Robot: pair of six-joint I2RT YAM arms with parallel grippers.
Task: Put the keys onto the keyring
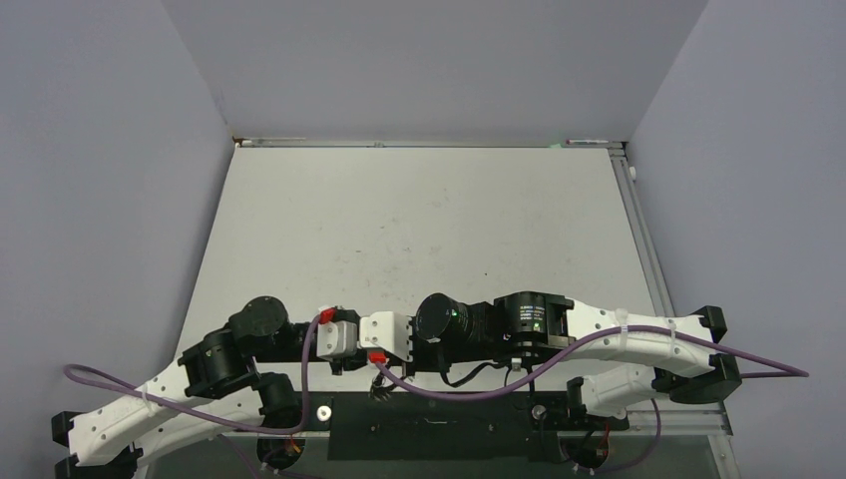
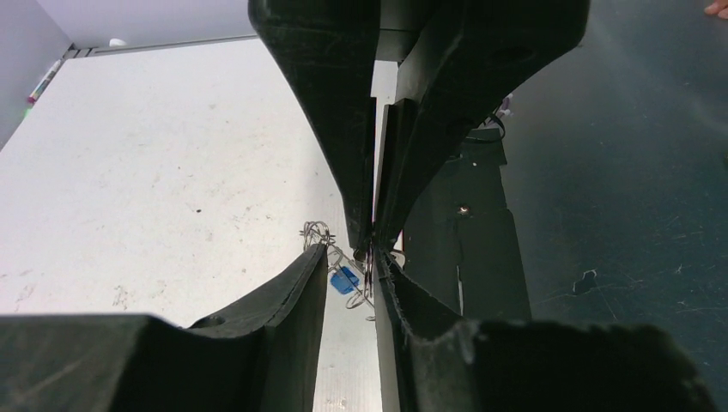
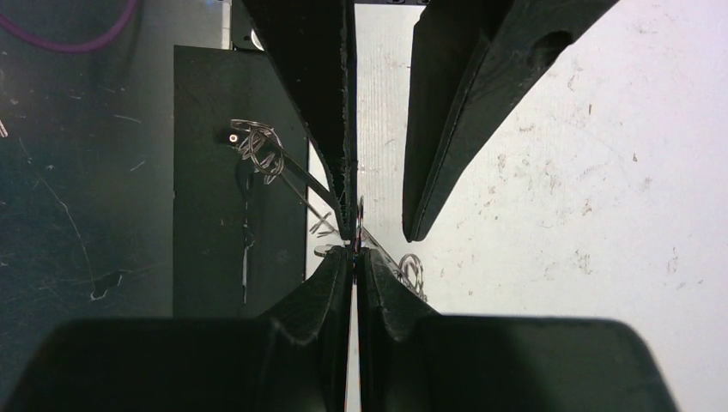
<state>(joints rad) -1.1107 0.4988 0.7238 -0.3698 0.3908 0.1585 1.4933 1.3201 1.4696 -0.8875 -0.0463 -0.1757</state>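
Observation:
The keyring (image 2: 369, 271) hangs edge-on in the air over the table's near edge, and its wire loops (image 2: 316, 232) stick out to the side. My right gripper (image 3: 354, 251) is shut on the ring's rim; in the left wrist view it reaches down from above (image 2: 374, 240). A small blue key (image 2: 345, 280) dangles beside the ring. It hangs between the parted fingers of my left gripper (image 2: 350, 251), which is open around ring and key. More loops (image 3: 260, 144) show in the right wrist view.
The white table (image 1: 419, 230) stretches away behind the grippers. A black base plate (image 1: 429, 431) lies under them at the near edge. Purple cables (image 1: 479, 385) trail from both wrists. Grey walls close in the table on the left, right and far sides.

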